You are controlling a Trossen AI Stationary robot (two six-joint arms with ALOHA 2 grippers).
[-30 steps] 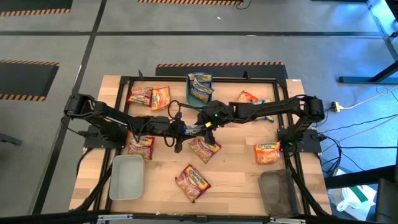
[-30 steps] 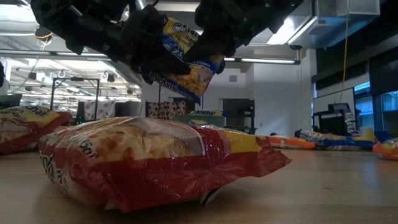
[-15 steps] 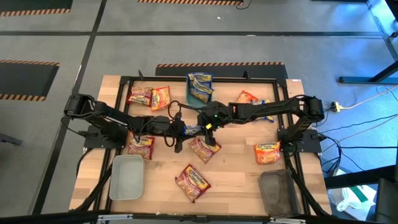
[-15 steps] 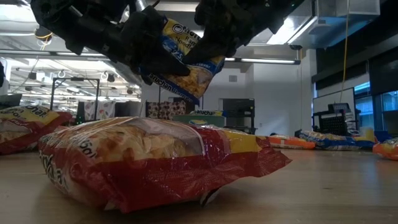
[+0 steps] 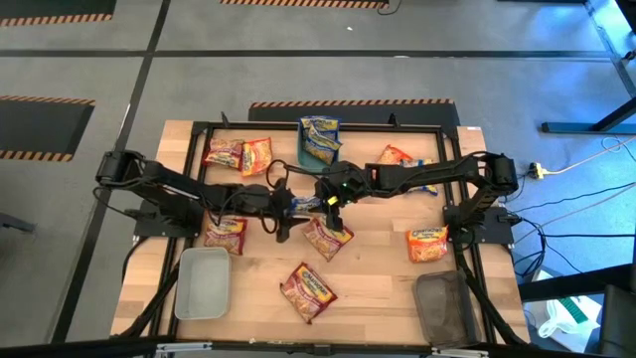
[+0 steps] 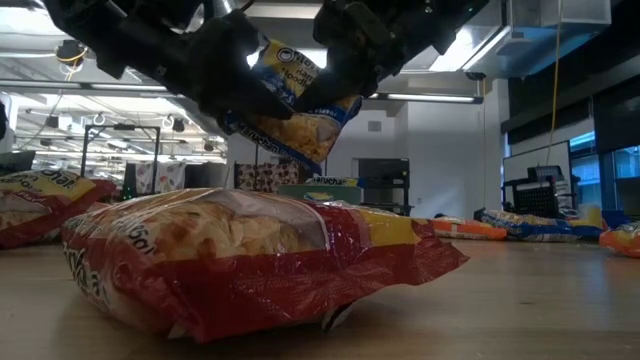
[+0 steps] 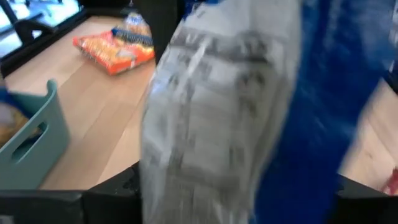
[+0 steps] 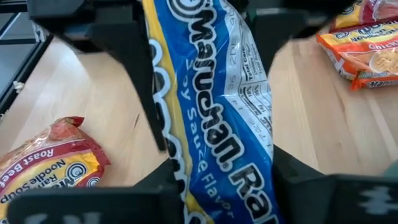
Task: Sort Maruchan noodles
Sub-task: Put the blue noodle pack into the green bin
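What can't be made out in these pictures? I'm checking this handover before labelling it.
- Left gripper: whether it grips the blue packet; the left wrist view is blurred and the packet fills it.
- Teal tray: how many packets it holds; too small in the high view.
- Dark tray: contents unreadable in the high view.
- Red packet: blocks the table behind it in the low view.
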